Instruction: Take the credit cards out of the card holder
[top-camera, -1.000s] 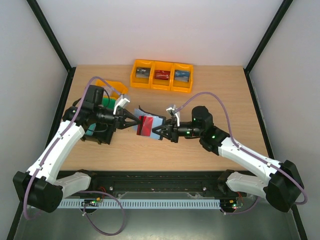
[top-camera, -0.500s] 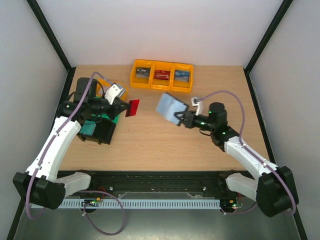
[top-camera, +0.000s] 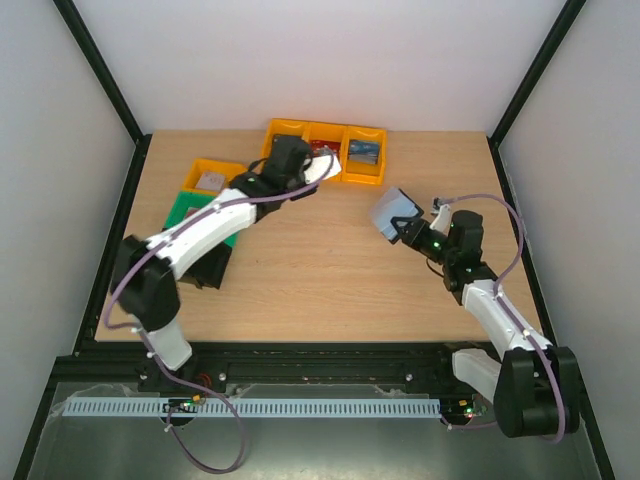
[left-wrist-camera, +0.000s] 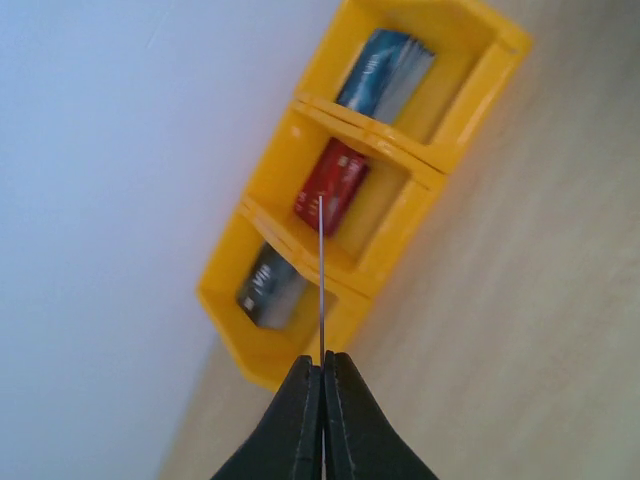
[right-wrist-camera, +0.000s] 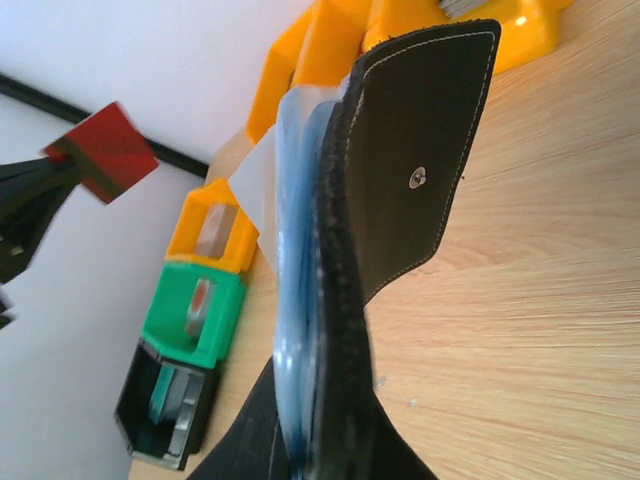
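left tool (left-wrist-camera: 322, 358) pinches red card (right-wrist-camera: 102, 150) over yellow bins (left-wrist-camera: 395, 252); right tool (top-camera: 411, 232) grips card holder (right-wrist-camera: 420, 150).

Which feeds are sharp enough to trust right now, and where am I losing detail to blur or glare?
Top external: evenly lit, no glare, the left gripper slightly smeared over the yellow bins. Left wrist: bins soft, the red card seen edge-on as a thin line. Right wrist: the card holder is crisp at its snap but blurs close to the right gripper.
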